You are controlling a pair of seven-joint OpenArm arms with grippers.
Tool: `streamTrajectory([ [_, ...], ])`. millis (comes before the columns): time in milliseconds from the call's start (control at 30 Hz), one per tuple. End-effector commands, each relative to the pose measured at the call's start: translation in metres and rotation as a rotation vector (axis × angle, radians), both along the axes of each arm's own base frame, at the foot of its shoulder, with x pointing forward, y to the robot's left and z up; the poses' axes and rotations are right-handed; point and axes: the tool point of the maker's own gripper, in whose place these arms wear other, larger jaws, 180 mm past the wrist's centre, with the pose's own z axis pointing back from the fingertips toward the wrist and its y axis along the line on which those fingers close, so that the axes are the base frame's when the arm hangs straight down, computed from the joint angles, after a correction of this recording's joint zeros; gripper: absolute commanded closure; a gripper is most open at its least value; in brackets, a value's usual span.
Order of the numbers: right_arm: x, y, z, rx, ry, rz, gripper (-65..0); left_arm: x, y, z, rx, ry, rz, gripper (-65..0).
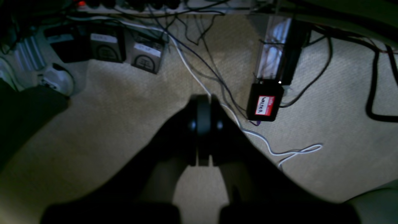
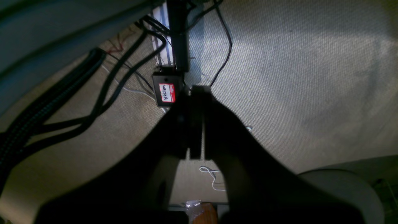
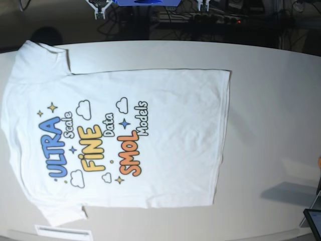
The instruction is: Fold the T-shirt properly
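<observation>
White table [image 3: 271, 100] bears flat T-shirt [image 3: 165, 135].

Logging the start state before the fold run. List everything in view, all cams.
T-shirt: one, white with blue, yellow and orange lettering, spread flat print-up on the table, collar end at the base view's left.
table: one, pale, under the shirt.
carpet: beige, floor below both wrist cameras.
name-tag box: one, black with a red and white label, on the carpet.
white cable: one, trailing over the carpet.
black cables: several, running across the carpet.
left gripper: black, shut, empty, hanging over the carpet.
right gripper: black, shut, empty, over the carpet.
</observation>
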Motion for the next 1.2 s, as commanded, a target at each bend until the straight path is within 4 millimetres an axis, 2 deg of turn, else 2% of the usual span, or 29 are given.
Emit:
streamTrajectory([
  [0, -0.005, -0.001, 0.001, -0.005, 0.003, -0.004, -5.1, -0.01, 0.005, 0.002, 0.01, 0.016, -0.002, 0.0],
  [733, 0.0, -0.007, 0.0, -0.013, -0.008, 0.007, -4.2, -0.004, 0.005, 0.001, 0.011, -0.001, -0.001, 0.0],
  [967, -0.004, -0.003, 0.001, -0.007, -0.003, 0.006, -4.2, -0.008, 0.006, 0.002, 0.013, 0.003, -0.001, 0.0],
  [1033, -0.013, -0.004, 0.001, -0.008, 0.01, 0.006, -4.2, -0.005, 0.008, 0.003, 0.016, -0.009, -0.005, 0.0],
  [1067, -0.016, -0.007, 0.002, -0.011, 0.01, 0.007, -3.9, -0.011, 0.011, 0.005, 0.021, -0.01, -0.009, 0.0],
  [1133, -0.014, -0.011, 0.006, -0.02, -0.023, 0.003, 0.0, -0.001, 0.016, 0.014, 0.035, -0.087, -0.023, 0.0],
  [1167, -0.018, -0.013, 0.01, -0.025, -0.041, 0.002, 0.0, 0.001, 0.023, 0.022, 0.048, -0.135, -0.036, 0.0],
])
